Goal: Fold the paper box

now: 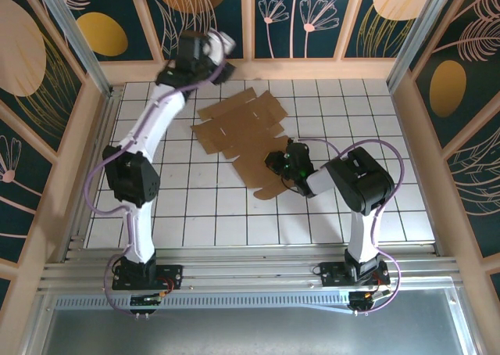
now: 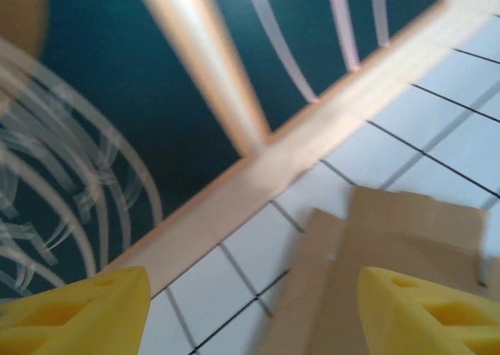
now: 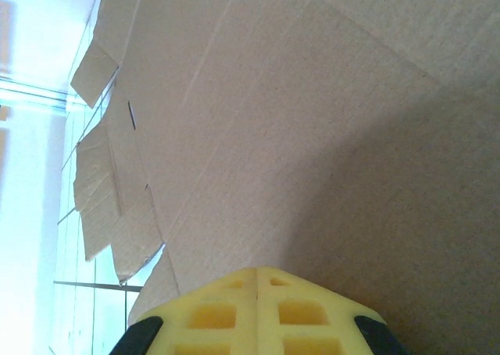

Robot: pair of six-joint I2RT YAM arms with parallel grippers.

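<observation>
A: Right gripper (image 3: 258,292) up close: pressed together, pinching the edge of the paper box (image 3: 273,136).
B: Left wrist?
A: Left gripper (image 2: 254,316) spread wide near the box's far side.
B: Overhead?
A: Box lies flat, middle of the counter (image 1: 391,206) toward its far edge. Probably light, stiff, slippery; I'd grab an outer flap (image 1: 266,187).

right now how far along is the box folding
Done: nothing yet; the paper box looks like a flat sheet, flaps spread. In hand: right pincer, shut on its near part; left pincer open by the far edge, holding nothing. Left: every fold.
</observation>
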